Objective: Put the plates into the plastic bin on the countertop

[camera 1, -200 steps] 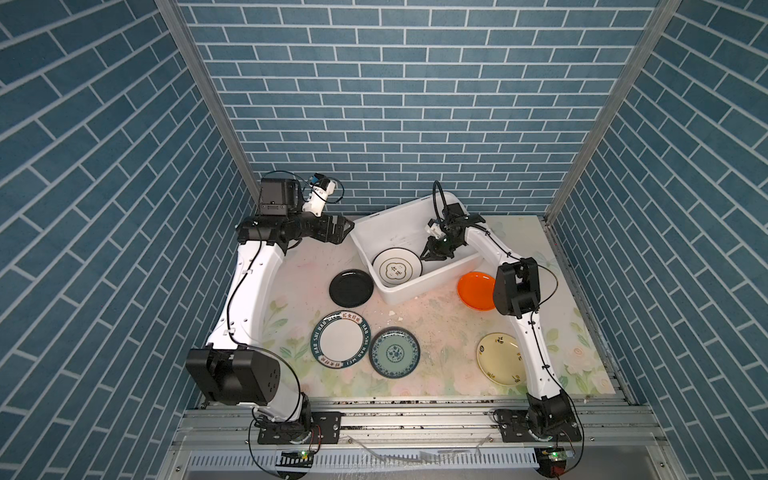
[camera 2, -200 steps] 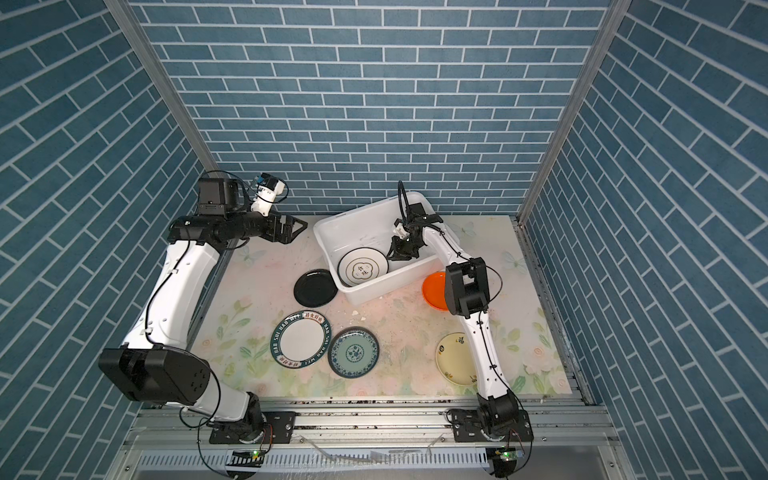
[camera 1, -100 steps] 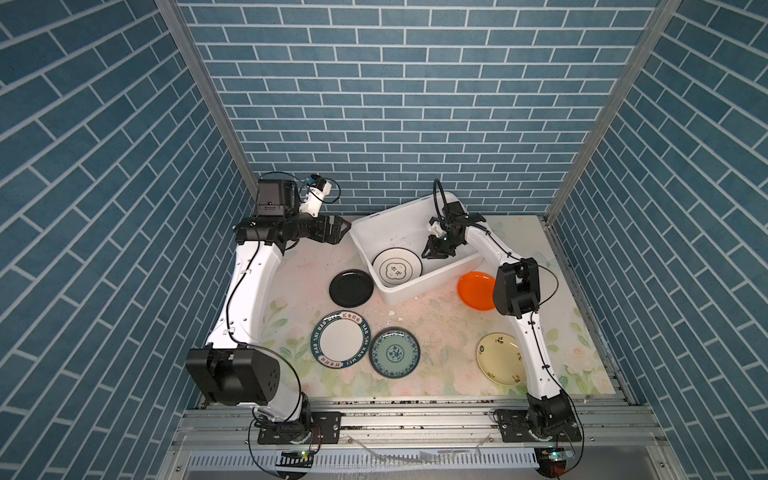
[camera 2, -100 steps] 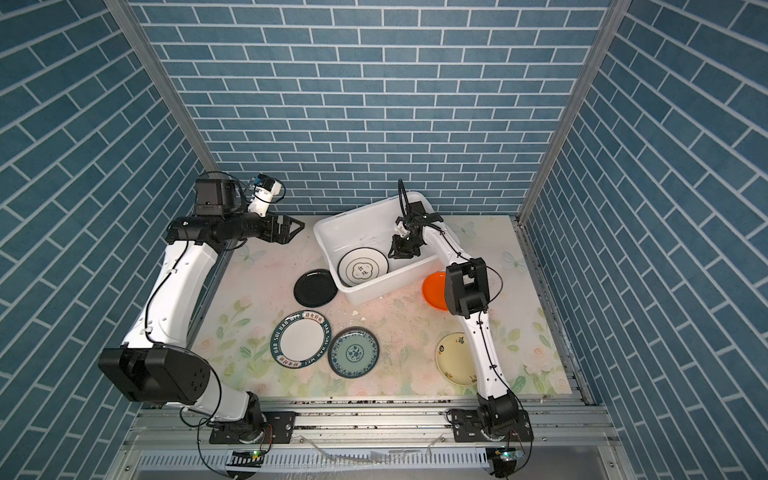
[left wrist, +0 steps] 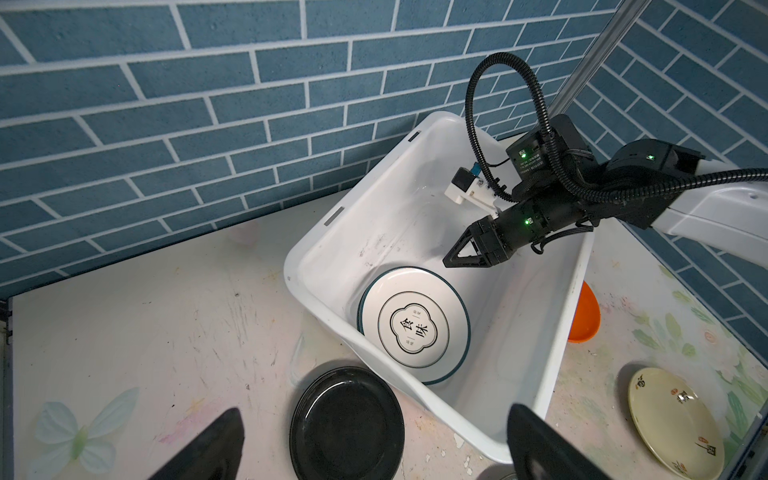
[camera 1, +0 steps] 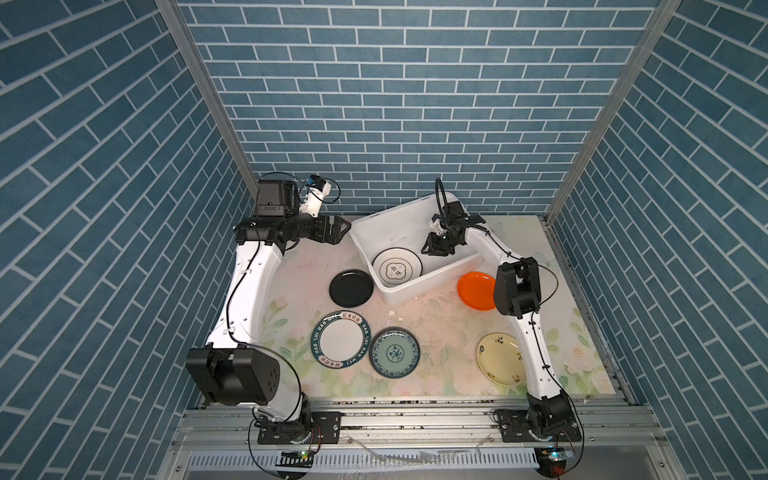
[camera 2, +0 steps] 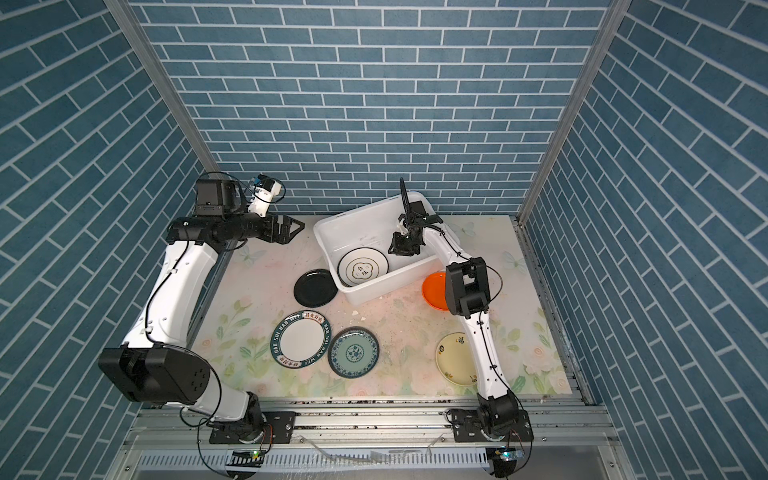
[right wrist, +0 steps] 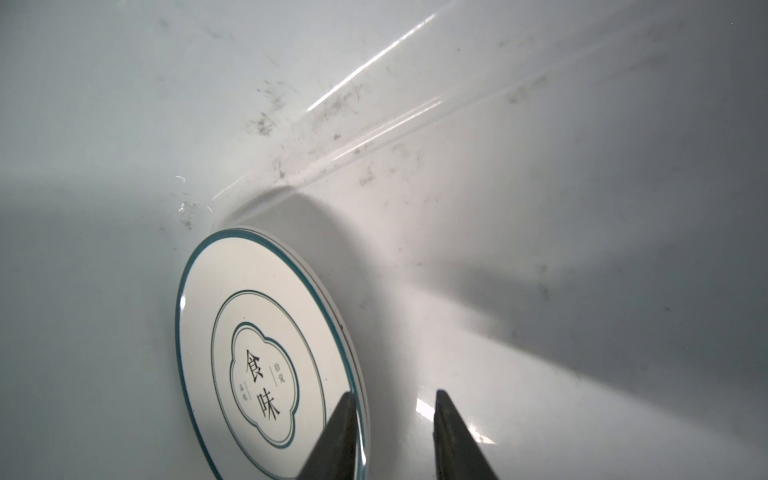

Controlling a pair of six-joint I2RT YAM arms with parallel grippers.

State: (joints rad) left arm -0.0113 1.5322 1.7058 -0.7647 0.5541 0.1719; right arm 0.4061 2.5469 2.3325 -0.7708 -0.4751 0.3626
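The white plastic bin (camera 1: 424,291) stands at the back of the flowered countertop (camera 1: 436,332). In it lies a white plate with a quatrefoil emblem (camera 1: 397,268) (right wrist: 266,357). My right gripper (camera 1: 430,249) (right wrist: 395,395) hangs inside the bin by that plate's edge, open, nothing between its fingers. My left gripper (camera 1: 343,230) (left wrist: 376,411) is wide open and empty, above the countertop left of the bin. On the countertop lie a black plate (camera 1: 351,288), a lettered-rim plate (camera 1: 340,340), a teal patterned plate (camera 1: 394,352), an orange plate (camera 1: 476,291) and a cream-yellow plate (camera 1: 498,359).
Blue brick walls close in the back and both sides. A grey metal rail (camera 1: 395,419) runs along the front and carries both arm bases. The right arm's elbow (camera 1: 515,291) covers part of the orange plate. Small white chips (camera 1: 390,313) lie in front of the bin.
My right gripper's jaws have spread apart beside the emblem plate, which stays lying in the bin. The left arm has hardly moved.
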